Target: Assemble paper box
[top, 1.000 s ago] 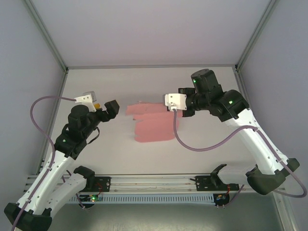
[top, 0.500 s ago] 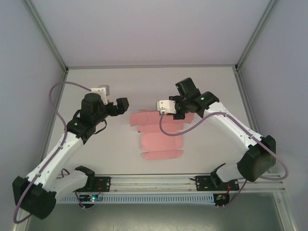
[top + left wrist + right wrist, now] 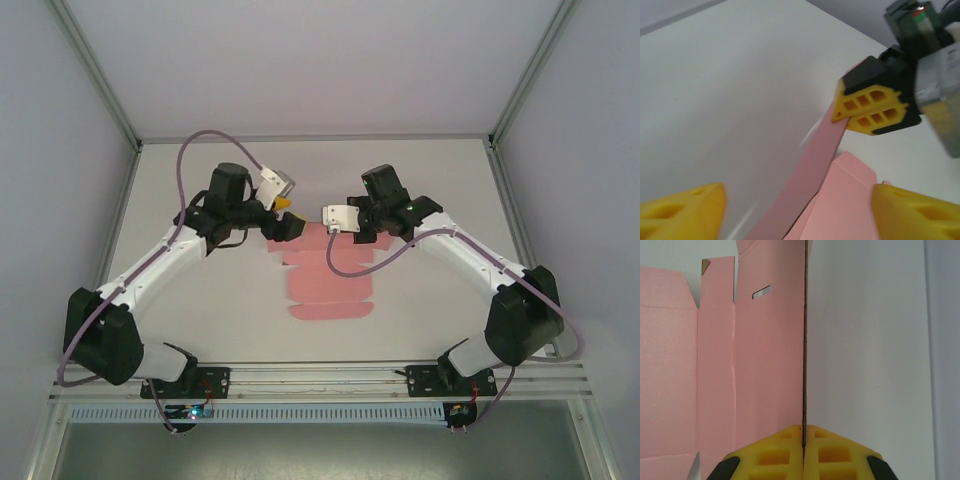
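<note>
your left tool (image 3: 287,228) has swung in from the left over the last half second and now sits at the far-left corner of the box (image 3: 330,285). the right tool (image 3: 352,230) has hardly shifted. the box is a flat pink cut-out on the table (image 3: 220,300), midway between the arms, with its far strip lifted.

from the right wrist, the right tool (image 3: 803,432) is clenched on that strip. the card shows edge-on and upright between its tips, and the rest of the box (image 3: 715,365) lies flat to one side. from the left wrist, the left tool (image 3: 797,200) is released and spread wide. the raised strip runs from between its fingers up to the right tool (image 3: 872,102).

this looks like the first fold, with one long side being stood up along its crease and nothing locked yet. next you'll likely want the left tool to close on its end of the strip. then raise both ends together, evenly, since thin card pulled from one end may twist or drag the sheet.
</note>
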Tool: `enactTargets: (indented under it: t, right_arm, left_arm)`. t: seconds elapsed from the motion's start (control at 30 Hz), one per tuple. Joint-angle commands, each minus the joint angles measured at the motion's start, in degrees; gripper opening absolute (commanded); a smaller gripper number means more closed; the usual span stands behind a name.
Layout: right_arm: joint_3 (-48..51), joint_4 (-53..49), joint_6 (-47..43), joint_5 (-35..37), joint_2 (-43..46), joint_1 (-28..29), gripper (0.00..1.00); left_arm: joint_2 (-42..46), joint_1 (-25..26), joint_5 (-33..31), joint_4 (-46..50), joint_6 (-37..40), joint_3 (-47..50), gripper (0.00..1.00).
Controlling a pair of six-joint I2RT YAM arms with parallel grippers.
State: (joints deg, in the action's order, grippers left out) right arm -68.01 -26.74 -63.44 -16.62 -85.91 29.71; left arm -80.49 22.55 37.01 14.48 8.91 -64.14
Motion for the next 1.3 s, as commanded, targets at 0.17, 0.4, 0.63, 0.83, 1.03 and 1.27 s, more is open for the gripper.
enactTargets:
  t: [0.17, 0.4, 0.63, 0.83, 1.03, 1.27]
  right_arm:
    - [-1.82, -1.19, 0.36, -4.03, 0.58, -0.98, 0.00]
    - [-2.04, 0.60, 2.97, -1.72, -0.69, -1.15, 0.00]
    - [-2.16, 1.87, 5.17, -1.06, -1.72, -1.06, 0.00]
    - [2.31, 12.04, 9.21, 8.93, -1.34, 1.34, 0.00]
    - [8.44, 26.24, 14.55, 17.34, -1.01, 3.47, 0.00]
    - [8.51, 28.07, 16.78, 21.34, -3.36, 5.25, 0.00]
  left_arm:
    - [-4.84, 2.21, -0.82, 11.62, 12.83, -6.63, 0.57]
    - [-5.65, 3.69, -3.57, 14.61, 14.60, -7.05, 0.47]
    - [-7.02, 5.70, -9.89, 14.20, 13.62, -7.66, 0.33]
    - [-8.88, 7.48, -16.16, 10.79, 9.60, -7.93, 0.21]
    - [-11.23, 7.83, -21.20, 6.63, 4.46, -7.40, 0.17]
    - [-14.19, 8.02, -23.25, 4.75, 1.46, -7.63, 0.15]
